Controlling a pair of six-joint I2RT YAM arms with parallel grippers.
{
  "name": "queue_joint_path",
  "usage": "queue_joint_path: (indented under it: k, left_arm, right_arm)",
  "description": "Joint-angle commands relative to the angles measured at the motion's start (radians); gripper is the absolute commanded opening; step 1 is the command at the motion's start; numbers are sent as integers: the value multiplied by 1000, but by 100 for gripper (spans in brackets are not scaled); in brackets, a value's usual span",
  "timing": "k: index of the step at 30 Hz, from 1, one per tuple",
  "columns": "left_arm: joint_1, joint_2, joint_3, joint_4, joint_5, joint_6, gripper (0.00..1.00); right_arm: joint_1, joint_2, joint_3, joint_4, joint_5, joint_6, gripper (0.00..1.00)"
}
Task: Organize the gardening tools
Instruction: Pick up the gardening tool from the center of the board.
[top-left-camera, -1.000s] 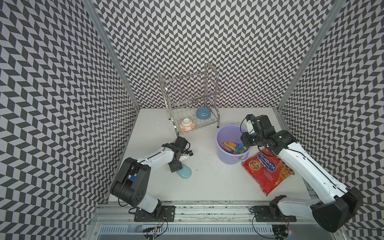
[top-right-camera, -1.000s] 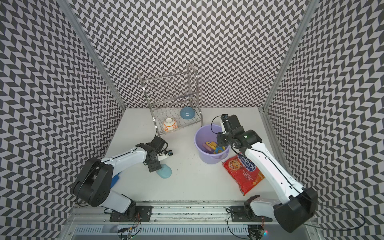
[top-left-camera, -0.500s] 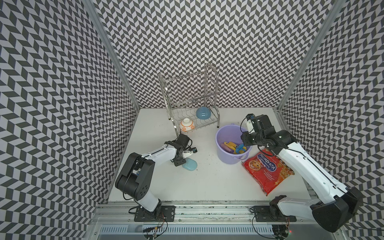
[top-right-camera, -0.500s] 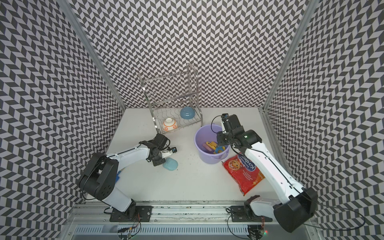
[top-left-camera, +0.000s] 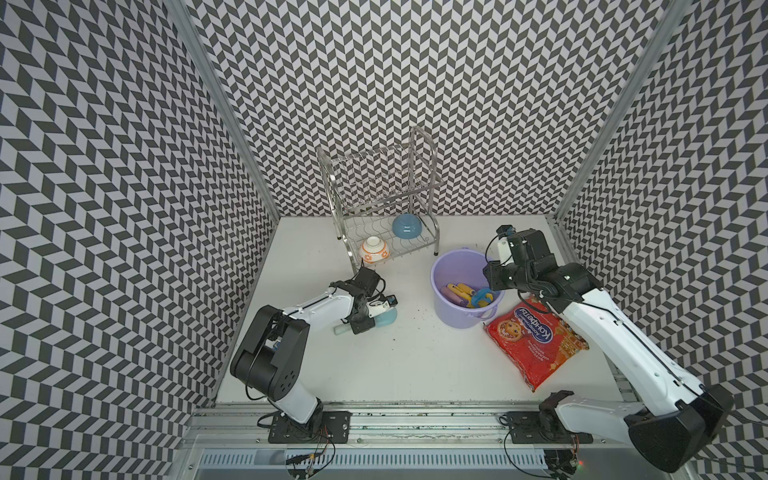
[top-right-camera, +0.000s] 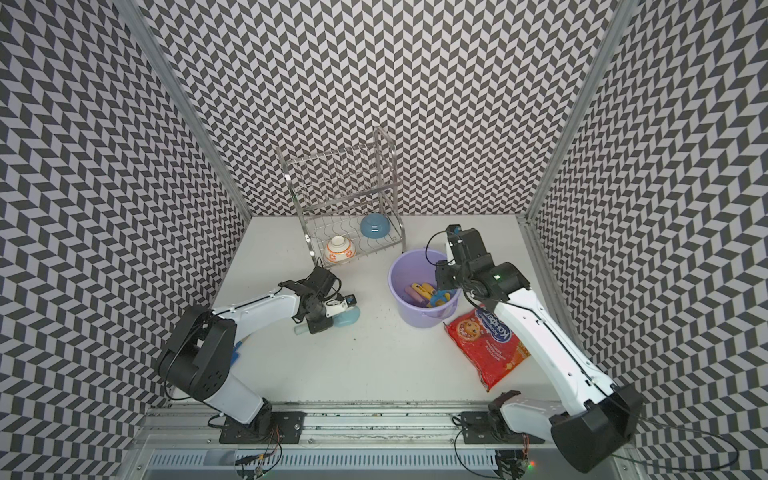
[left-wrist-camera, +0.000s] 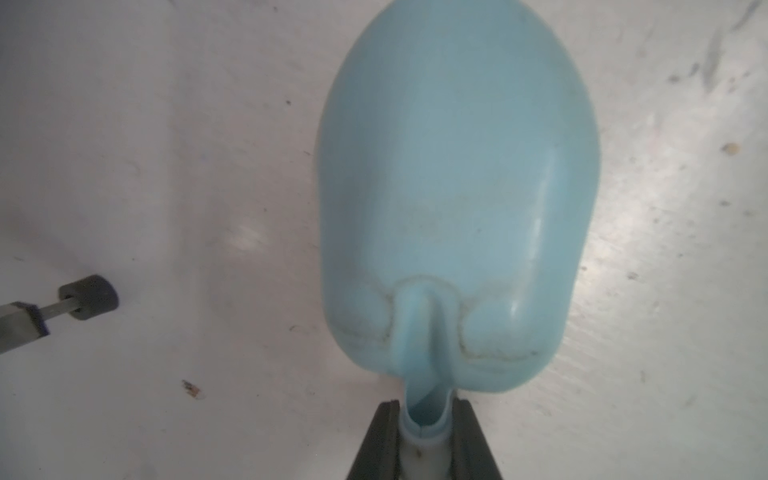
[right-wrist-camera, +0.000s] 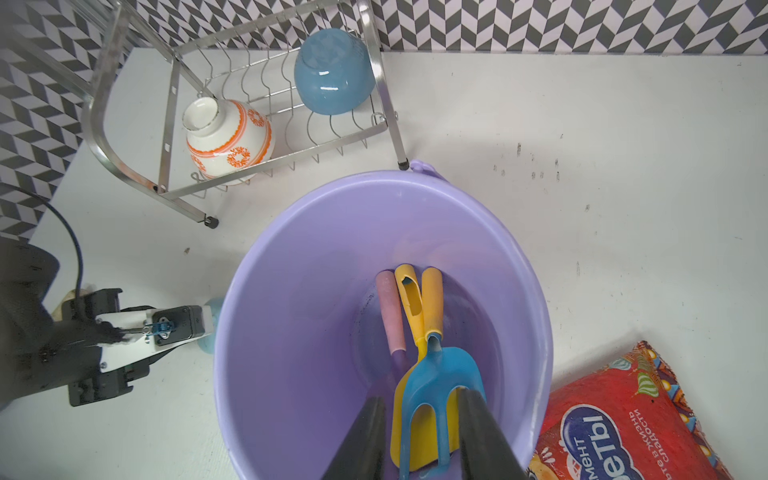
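The pale-blue trowel (left-wrist-camera: 457, 187) lies flat on the white table, left of the lavender bucket (top-left-camera: 446, 266). My left gripper (left-wrist-camera: 426, 411) is shut on the trowel's neck where the blade meets the handle. Both top views show this gripper (top-left-camera: 365, 322) (top-right-camera: 322, 322) low over the trowel (top-right-camera: 347, 318). Inside the bucket (right-wrist-camera: 291, 311) lie the purple scoop with the pink handle (right-wrist-camera: 390, 311), the yellow scoop (right-wrist-camera: 409, 291) and the blue fork (right-wrist-camera: 436, 382). My right gripper (right-wrist-camera: 419, 415) hangs over the bucket's right side with its jaws apart, holding nothing.
A steel dish rack (top-left-camera: 374, 187) stands at the back with a blue bowl (top-left-camera: 407, 226) and an orange-and-white bowl (top-left-camera: 374, 250) in it. A red snack bag (top-left-camera: 534, 336) lies right of the bucket, under my right arm. One rack foot (left-wrist-camera: 89, 297) is near the trowel.
My left gripper has closed on the trowel's neck. The trowel has slid and turned toward the back and the bucket. The right arm has moved slightly.
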Motion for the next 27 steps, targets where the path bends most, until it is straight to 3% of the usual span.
queue_joint_path:
  k: [1,6,11,15,18,22,27]
  left_arm:
    - [1,-100,48,25,-52,-21,0]
    - [1,-242,87,123,-146,-52,0]
    - [-14,-350,131,245,-78,-133,0]
    - [-85,-394,141,356,20,-196,0]
    - [-127,-383,151,432,84,-245,0]
    - [-177,-329,177,493,142,-306,0]
    - [-249,-262,204,550,200,-341,0]
  right_arm:
    - [-3,-52,-21,89,-32,27,33]
    - [-8,-108,-55,183,-117,46,34]
    - [-29,-131,-68,256,-276,68,43]
    - [-82,-135,-85,350,-516,103,45]
    - [-110,-142,-102,424,-635,142,48]
    - [-114,-155,-122,520,-725,189,61]
    - [-114,-138,-129,557,-762,210,62]
